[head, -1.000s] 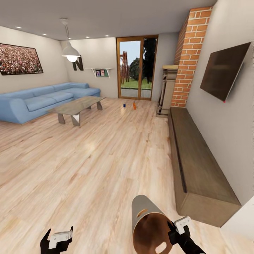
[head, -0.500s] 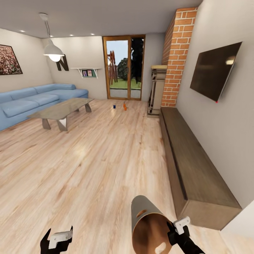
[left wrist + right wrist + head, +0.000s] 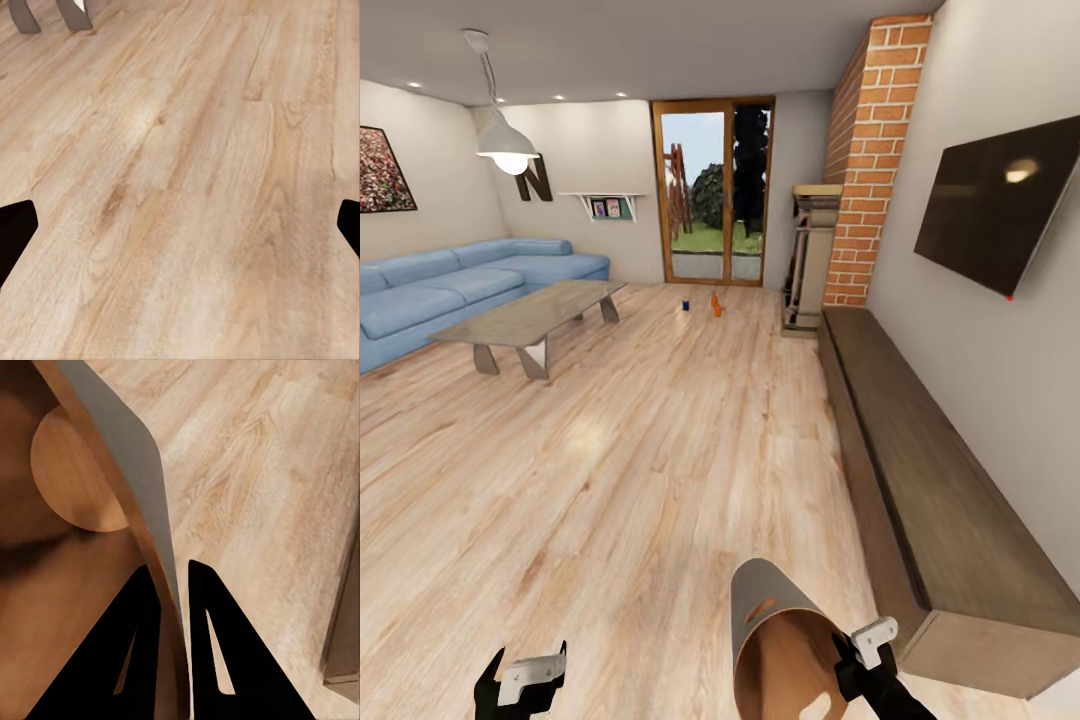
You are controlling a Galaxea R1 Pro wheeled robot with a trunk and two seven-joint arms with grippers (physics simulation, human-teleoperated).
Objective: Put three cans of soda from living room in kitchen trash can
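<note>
Two grippers sit low in the head view: the right gripper pinches the bin by its rim, still tilted; the left gripper hangs spread wide, empty. Far off, blue can and orange can stand on the floor near the glass doors. The view has shifted, the bench looming larger.

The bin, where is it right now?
In the head view the bin is at the bottom, tipped with its brown inside showing, its rim pinched by the right end effector, above the plank floor beside the long wooden bench.
</note>
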